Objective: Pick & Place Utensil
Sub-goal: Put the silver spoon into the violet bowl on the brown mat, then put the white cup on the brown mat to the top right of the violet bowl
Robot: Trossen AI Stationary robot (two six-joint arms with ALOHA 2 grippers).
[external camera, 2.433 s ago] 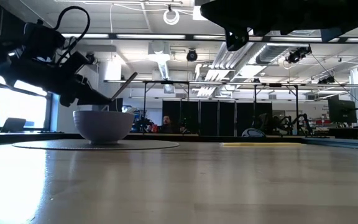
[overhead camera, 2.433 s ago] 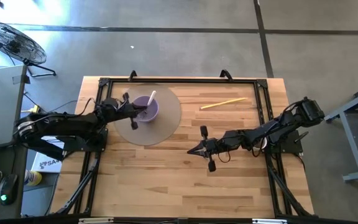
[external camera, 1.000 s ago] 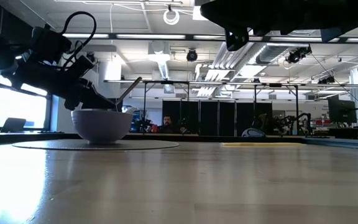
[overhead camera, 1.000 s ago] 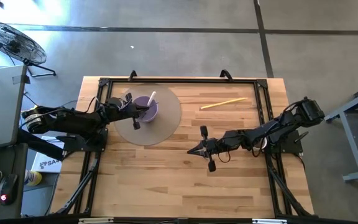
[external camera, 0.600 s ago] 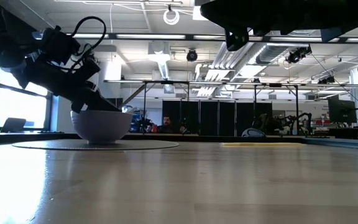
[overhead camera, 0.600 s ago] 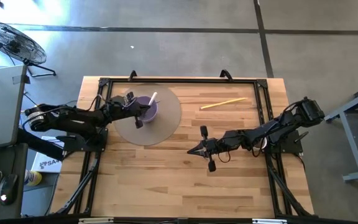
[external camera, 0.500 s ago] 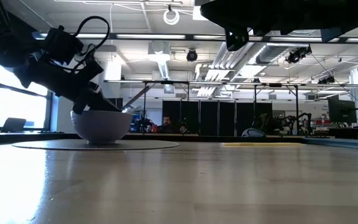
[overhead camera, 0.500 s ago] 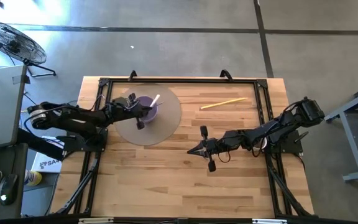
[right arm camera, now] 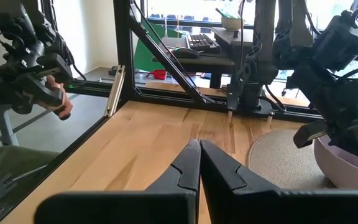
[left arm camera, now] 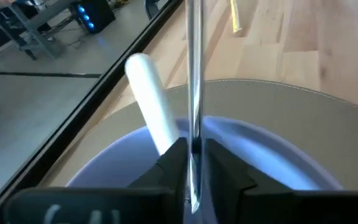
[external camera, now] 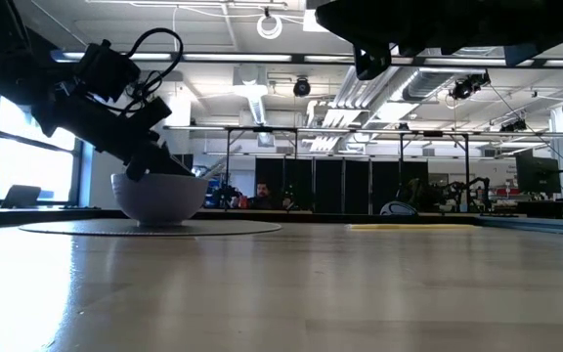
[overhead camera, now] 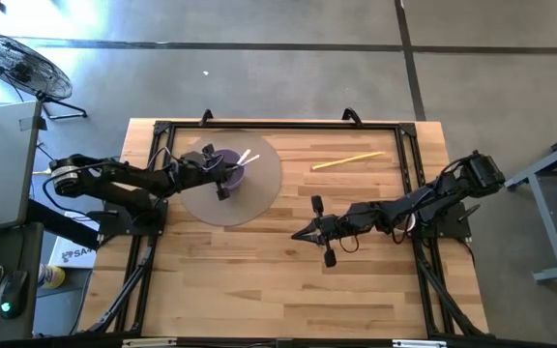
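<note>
From above, my left gripper (overhead camera: 222,174) sits over the purple bowl (overhead camera: 232,170) on the round mat (overhead camera: 259,188), left of centre. My right gripper (overhead camera: 301,232) waits mid-table, fingers pressed together. At table height, the bowl stands at left. My left wrist shows my fingers opening around a metal utensil (left arm camera: 194,93) beside a white handle (left arm camera: 153,118) in the bowl.

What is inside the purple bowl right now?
In the purple bowl stand a white-handled utensil and a thin metal utensil, which the left hand has between its fingers. Their lower ends and the bowl's bottom are hidden by the hand.
</note>
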